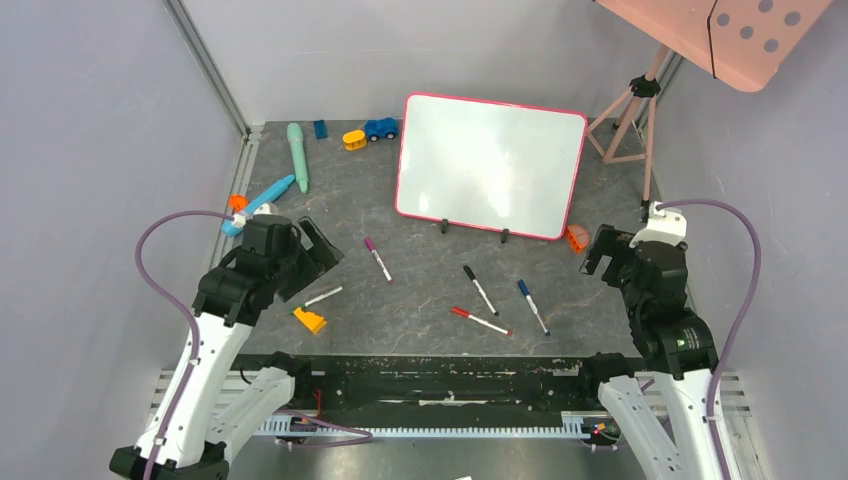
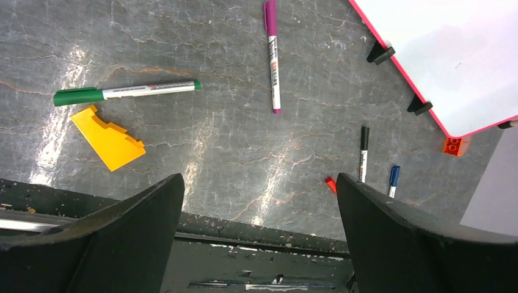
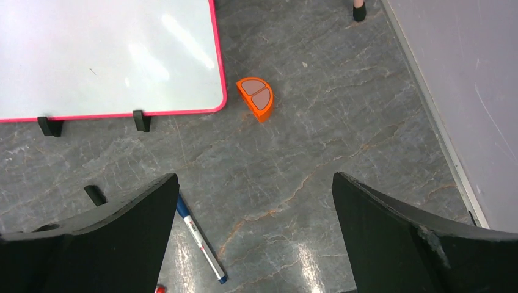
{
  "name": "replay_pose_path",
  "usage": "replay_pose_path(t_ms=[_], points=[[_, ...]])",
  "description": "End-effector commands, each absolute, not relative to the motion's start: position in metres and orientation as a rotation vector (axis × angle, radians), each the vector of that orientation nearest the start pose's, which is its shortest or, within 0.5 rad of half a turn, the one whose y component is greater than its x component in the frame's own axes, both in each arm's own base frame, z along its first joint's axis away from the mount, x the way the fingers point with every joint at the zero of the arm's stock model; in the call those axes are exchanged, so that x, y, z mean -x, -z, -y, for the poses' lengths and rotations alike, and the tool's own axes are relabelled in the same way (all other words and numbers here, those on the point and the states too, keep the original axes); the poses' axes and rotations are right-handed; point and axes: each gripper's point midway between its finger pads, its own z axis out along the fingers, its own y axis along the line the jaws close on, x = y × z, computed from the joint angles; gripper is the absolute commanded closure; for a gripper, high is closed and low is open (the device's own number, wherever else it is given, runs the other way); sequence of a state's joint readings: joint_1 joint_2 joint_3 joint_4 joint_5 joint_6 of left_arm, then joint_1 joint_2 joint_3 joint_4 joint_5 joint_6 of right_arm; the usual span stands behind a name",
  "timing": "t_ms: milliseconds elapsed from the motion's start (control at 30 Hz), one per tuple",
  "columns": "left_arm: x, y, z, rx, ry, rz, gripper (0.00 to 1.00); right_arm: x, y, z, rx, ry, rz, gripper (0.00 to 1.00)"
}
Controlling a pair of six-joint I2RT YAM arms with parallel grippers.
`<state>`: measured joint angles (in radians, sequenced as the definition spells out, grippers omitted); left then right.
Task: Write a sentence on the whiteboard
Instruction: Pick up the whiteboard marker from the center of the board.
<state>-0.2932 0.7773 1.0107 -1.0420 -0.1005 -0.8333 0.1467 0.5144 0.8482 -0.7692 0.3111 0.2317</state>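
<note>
Only overhead is the whiteboard (image 1: 490,165) whole; left tool (image 2: 259,180) and right tool (image 3: 255,178) gape, holding nothing.

Whiteboard (image 1: 490,165) is standing at 12 o'clock on the worktop (image 1: 420,300); markers (image 1: 480,290) are lying at its 6 o'clock, half-round block (image 1: 576,238) at 4 o'clock.

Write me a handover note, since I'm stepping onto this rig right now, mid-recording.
Left gripper: open, empty, above the grey marbled table, by the green-capped white marker.
Right gripper: open, empty, near the board's lower right corner.
Glossy white whiteboard with red-pink frame: propped mid-table on black feet, blank.
Purple-capped marker, black-capped marker, blue-capped marker and red-capped marker lie before it.
Done: nothing. Left: pick a marker, do all the writing.
</note>
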Motion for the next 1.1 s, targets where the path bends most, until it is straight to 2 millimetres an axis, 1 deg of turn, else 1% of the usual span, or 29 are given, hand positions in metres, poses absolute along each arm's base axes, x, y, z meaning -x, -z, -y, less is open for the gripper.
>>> replay_pose_path(t_ms=[0, 167, 367, 500, 600, 633, 733, 767, 833, 933, 1033, 1067], points=[[-0.207, -0.21, 0.077, 0.712, 0.432, -2.3, 0.0, -0.212, -0.233, 0.015, -0.256, 0.089, -1.984, 0.02], [-0.213, -0.198, 0.082, 0.651, 0.417, -2.349, 0.0, -0.217, -0.225, 0.014, -0.244, 0.098, -2.007, 0.02], [-0.219, -0.19, 0.089, 0.523, 0.42, -2.396, 0.0, -0.229, -0.222, 0.006, -0.222, 0.068, -2.038, 0.02], [-0.229, -0.186, 0.097, 0.509, 0.445, -2.41, 0.0, -0.242, -0.225, -0.013, -0.147, -0.027, -2.063, 0.02], [-0.234, -0.187, 0.11, 0.481, 0.525, -2.423, 0.0, -0.252, -0.212, -0.028, -0.129, -0.105, -2.108, 0.02], [-0.235, -0.188, 0.115, 0.459, 0.558, -2.423, 0.0, -0.254, -0.205, -0.036, -0.123, -0.148, -2.13, 0.02], [-0.24, -0.193, 0.125, 0.411, 0.626, -2.397, 0.0, -0.261, -0.193, -0.065, -0.088, -0.294, -2.137, 0.02], [-0.239, -0.194, 0.127, 0.4, 0.642, -2.391, 0.0, -0.262, -0.189, -0.074, -0.068, -0.318, -2.141, 0.02], [-0.239, -0.195, 0.131, 0.366, 0.674, -2.374, 0.0, -0.264, -0.185, -0.09, -0.009, -0.306, -2.151, 0.02], [-0.234, -0.193, 0.127, 0.357, 0.659, -2.37, 0.0, -0.264, -0.181, -0.12, 0.132, -0.288, -2.176, 0.02], [-0.227, -0.186, 0.117, 0.384, 0.601, -2.385, 0.0, -0.257, -0.176, -0.156, 0.305, -0.352, -2.169, 0.01], [-0.224, -0.183, 0.114, 0.396, 0.582, -2.394, 0.0, -0.252, -0.175, -0.168, 0.369, -0.383, -2.156, 0.03]])
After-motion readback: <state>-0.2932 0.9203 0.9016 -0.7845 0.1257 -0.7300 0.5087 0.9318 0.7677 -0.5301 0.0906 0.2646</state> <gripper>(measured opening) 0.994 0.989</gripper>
